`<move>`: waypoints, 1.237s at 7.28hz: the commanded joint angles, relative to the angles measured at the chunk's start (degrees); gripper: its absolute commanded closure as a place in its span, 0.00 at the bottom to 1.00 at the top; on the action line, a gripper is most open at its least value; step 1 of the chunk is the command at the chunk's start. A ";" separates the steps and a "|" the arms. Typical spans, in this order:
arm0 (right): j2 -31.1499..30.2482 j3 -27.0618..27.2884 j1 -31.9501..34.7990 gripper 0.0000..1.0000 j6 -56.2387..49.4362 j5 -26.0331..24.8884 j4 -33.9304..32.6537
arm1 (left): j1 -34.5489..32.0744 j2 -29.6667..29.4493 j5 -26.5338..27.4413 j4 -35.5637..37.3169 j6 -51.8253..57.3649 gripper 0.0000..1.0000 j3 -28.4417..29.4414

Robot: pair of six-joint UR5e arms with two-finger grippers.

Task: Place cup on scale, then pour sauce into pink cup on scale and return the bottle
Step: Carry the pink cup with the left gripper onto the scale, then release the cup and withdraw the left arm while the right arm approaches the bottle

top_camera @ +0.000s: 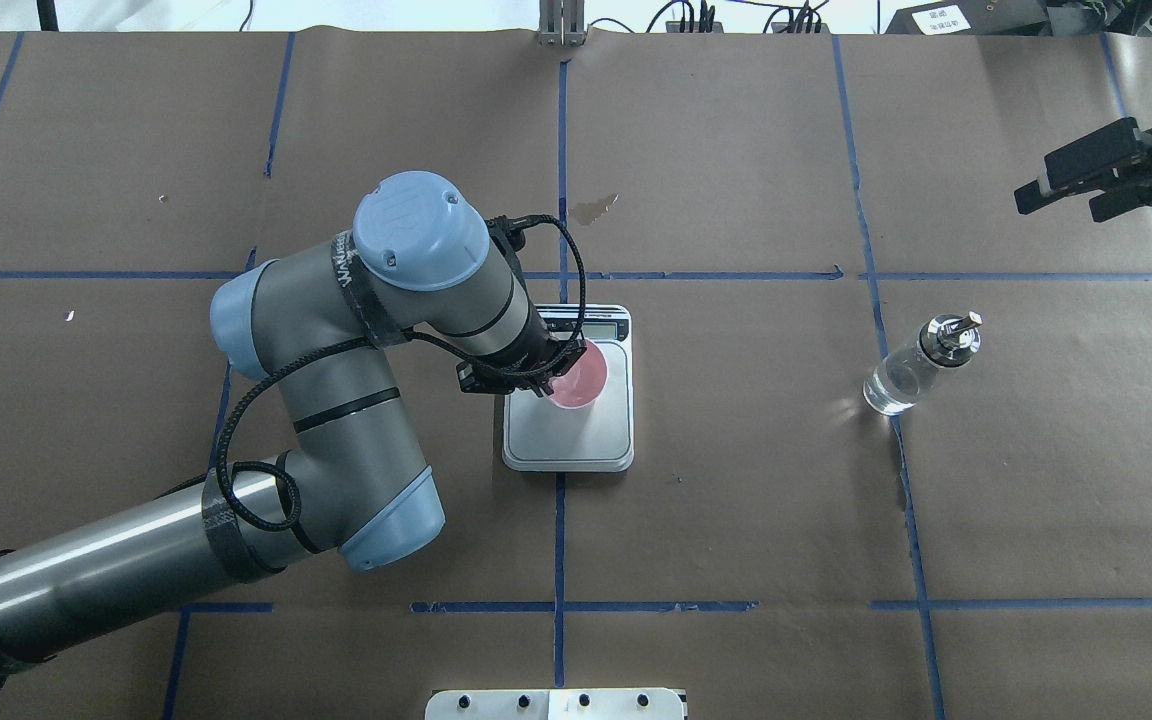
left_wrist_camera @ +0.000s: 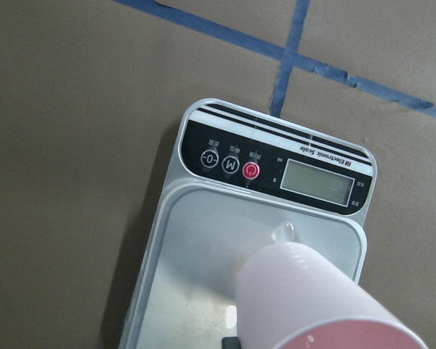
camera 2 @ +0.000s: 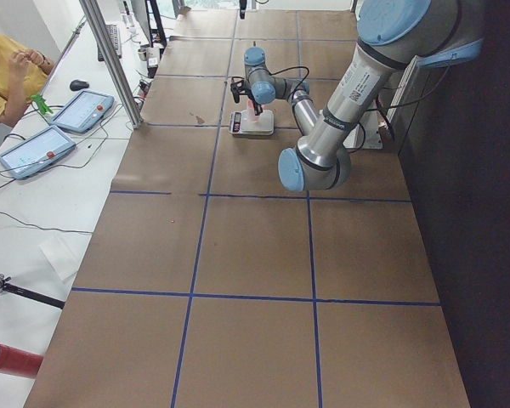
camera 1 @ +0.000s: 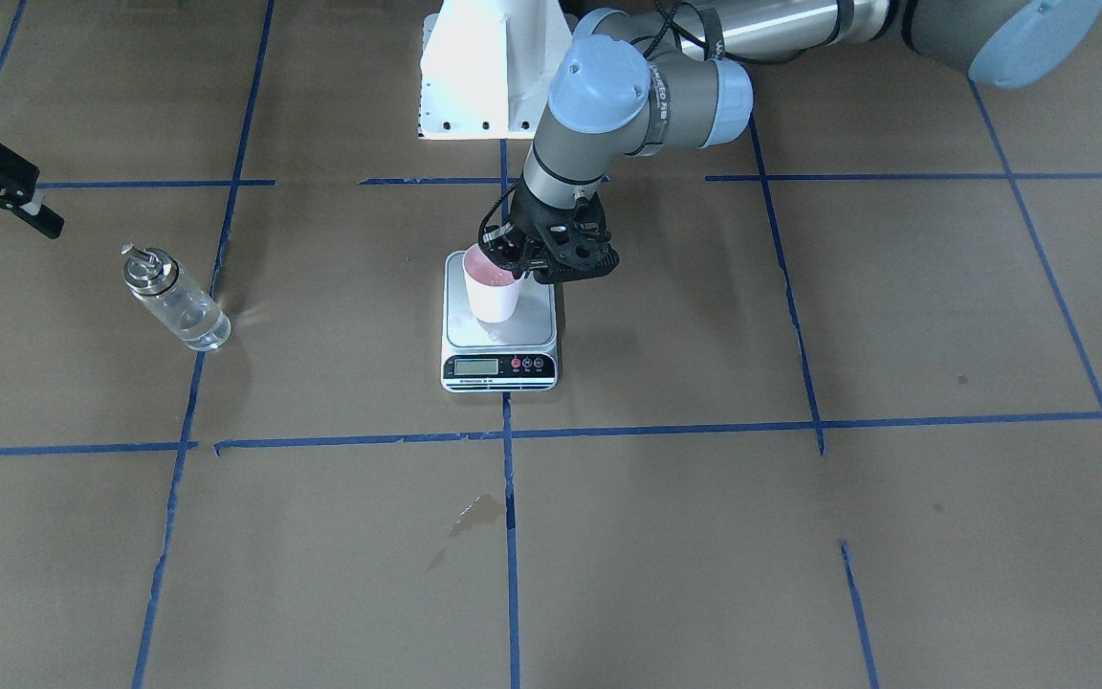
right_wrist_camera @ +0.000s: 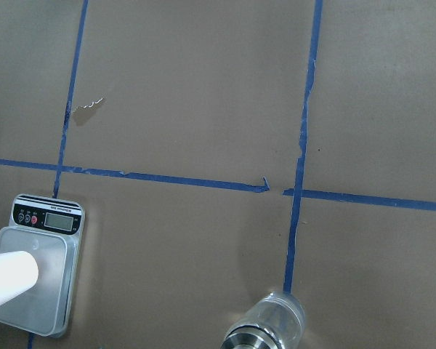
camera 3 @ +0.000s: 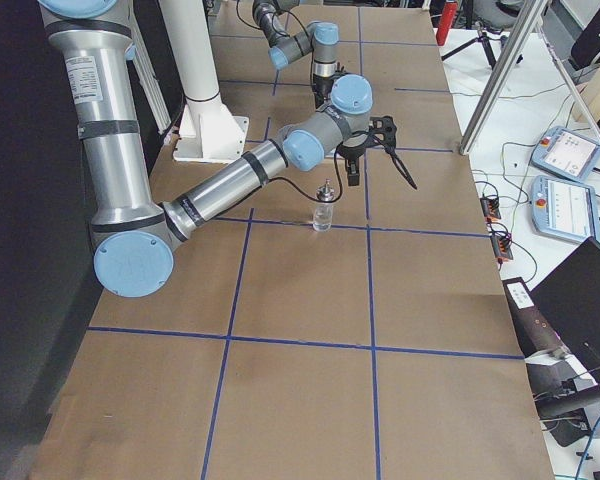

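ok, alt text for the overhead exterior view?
The left gripper holds the pink cup by its rim over the scale, mid-frame. The bottle stands to the right, with the open right gripper beyond it.

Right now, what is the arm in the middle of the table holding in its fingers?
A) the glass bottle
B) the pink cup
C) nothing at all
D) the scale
B: the left arm's fingers are closed on the rim of the pink cup at the scale, while the bottle stands alone on the table off to the side.
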 commanded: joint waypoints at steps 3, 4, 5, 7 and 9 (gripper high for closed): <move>-3.23 2.65 -5.99 0.00 2.35 -1.70 0.09 | -0.14 0.36 -0.44 0.04 0.01 0.26 -5.29; -6.89 6.41 -9.07 0.00 2.44 -6.07 0.09 | -0.32 0.45 -0.26 0.12 0.01 0.19 -7.05; -9.19 9.14 -12.32 0.00 2.97 -11.68 0.09 | -0.41 0.71 0.18 0.04 0.01 0.18 -8.12; -14.19 13.99 -16.56 0.00 6.19 -15.42 1.13 | -3.73 1.41 0.35 0.13 0.35 0.18 -8.65; -19.99 14.09 -26.10 0.00 16.64 -28.18 11.99 | -10.38 8.32 0.18 0.13 6.20 0.17 -14.94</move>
